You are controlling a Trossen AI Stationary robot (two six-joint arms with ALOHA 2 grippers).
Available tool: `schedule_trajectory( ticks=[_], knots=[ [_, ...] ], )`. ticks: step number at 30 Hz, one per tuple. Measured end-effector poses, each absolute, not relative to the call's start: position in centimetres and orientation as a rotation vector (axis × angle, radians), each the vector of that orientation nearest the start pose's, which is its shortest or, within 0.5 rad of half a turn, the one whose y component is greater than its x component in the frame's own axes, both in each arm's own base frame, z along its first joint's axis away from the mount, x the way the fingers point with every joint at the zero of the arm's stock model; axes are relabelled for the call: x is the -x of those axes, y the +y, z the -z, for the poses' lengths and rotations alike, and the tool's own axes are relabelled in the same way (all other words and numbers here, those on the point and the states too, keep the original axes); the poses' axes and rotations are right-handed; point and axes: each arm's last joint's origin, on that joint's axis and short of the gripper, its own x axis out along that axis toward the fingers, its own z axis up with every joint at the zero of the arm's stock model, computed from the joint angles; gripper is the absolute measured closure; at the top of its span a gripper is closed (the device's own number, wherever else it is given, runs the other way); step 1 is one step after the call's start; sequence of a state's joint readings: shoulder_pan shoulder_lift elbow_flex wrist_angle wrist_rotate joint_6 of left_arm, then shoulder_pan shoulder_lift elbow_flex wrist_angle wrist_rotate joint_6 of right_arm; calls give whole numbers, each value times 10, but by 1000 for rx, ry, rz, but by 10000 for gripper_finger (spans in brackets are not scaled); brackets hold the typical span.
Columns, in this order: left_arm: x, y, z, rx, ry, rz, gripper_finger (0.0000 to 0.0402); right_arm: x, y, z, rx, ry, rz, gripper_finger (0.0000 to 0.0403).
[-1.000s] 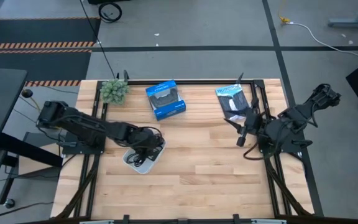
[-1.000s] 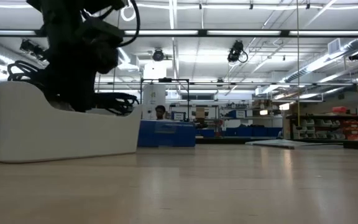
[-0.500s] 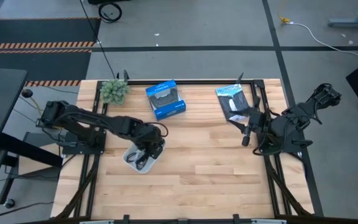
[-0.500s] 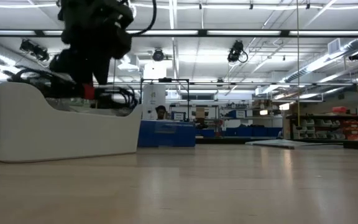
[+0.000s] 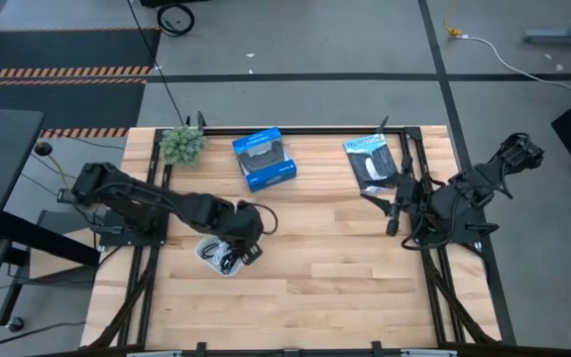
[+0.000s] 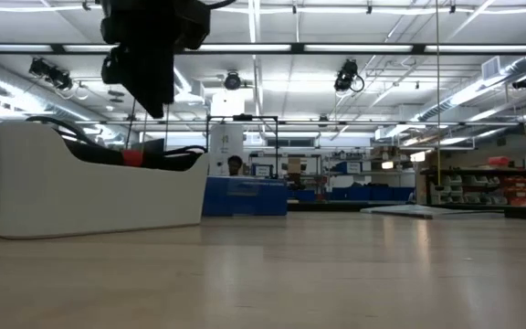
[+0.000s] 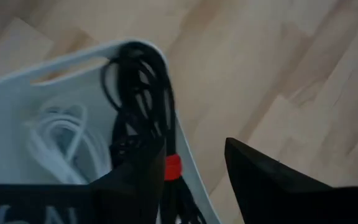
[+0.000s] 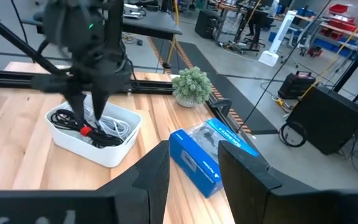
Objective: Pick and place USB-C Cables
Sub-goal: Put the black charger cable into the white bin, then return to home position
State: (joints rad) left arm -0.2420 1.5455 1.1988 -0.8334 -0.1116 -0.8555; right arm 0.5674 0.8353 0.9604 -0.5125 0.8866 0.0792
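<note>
A white bin (image 5: 221, 255) stands on the table's left half. In it lie a black cable bundle with a red tie (image 7: 171, 167) and a white cable bundle (image 7: 58, 140). The black bundle's loop end leans on the bin's rim (image 7: 135, 50). No grey-blue cable shows, and I cannot make out a second black bundle. My left gripper (image 6: 158, 108) hangs open above the bin, clear of the cables, and it shows in the high view (image 5: 249, 238) too. My right gripper (image 5: 390, 213) waits open near the table's right edge.
A blue box (image 5: 264, 159) and a small green plant (image 5: 181, 145) sit along the far edge. A flat black packet with white print (image 5: 373, 164) lies far right, close to my right gripper. Bare wood spreads across the middle and near side.
My left gripper has risen straight up out of the white bin and drifted slightly toward the table's right. The black bundle with the red tie stayed behind and has settled lower in the bin.
</note>
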Motion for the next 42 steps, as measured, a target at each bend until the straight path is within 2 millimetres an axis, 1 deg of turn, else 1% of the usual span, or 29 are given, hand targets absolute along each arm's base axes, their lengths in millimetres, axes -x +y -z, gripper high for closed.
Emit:
schedule_trajectory(
  ticks=[3, 6, 9, 12, 16, 20, 23, 27, 32, 35, 38, 42],
  knots=[
    [-300, -76, -237, 516, 1158, -378, 248, -146, 66, -357, 180, 279, 324, 260],
    [-303, -78, -221, 484, 1228, -410, 269, -147, 67, -356, 181, 282, 325, 260],
    [-308, -79, -209, 462, 1262, -421, 287, -147, 67, -356, 183, 284, 324, 260],
    [-311, -77, -202, 448, 1289, -433, 301, -147, 67, -356, 183, 284, 325, 260],
    [-309, -69, -203, 480, 1322, -438, 317, -147, 67, -356, 184, 284, 325, 260],
    [-306, -64, -214, 538, 1314, -399, 328, -147, 67, -356, 186, 285, 325, 260],
    [-301, -62, -226, 536, 1281, -368, 333, -147, 67, -354, 203, 301, 325, 260],
    [-292, -60, -247, 501, 1201, -333, 343, -142, 64, -342, 232, 331, 325, 260],
    [-278, -53, -276, 431, 1053, -348, 366, -127, 54, -340, 189, 289, 326, 260],
    [-270, -50, -290, 375, 970, -364, 386, -116, 48, -332, 151, 263, 309, 260],
    [-266, -47, -300, 310, 896, -378, 396, -107, 43, -322, 129, 225, 294, 260],
    [-267, -45, -308, 202, 814, -368, 393, -97, 37, -311, 96, 167, 243, 260]
  ],
)
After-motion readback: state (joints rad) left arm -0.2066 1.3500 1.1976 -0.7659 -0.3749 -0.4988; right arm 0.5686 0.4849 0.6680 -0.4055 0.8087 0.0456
